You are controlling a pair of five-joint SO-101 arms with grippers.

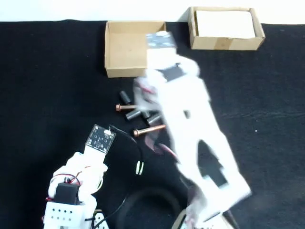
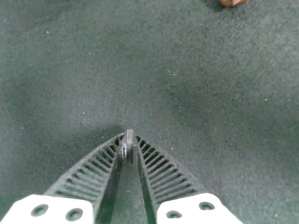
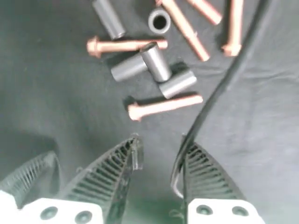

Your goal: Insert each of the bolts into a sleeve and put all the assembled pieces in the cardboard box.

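On the black table (image 1: 47, 71), the cardboard box (image 1: 128, 47) lies beyond our right gripper (image 3: 159, 149), which hangs released, jaws apart. Our left gripper (image 2: 129, 140) is clenched shut just above the table. One bolt (image 3: 163, 106) lies just ahead of the right fingertips, with the grey sleeves (image 3: 154, 70) clustered just past it.

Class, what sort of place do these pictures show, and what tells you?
Probably a robotics lab bench: two white robot arms stand over a black table, with loose bolts and sleeves laid out for assembly and cardboard boxes at the back.
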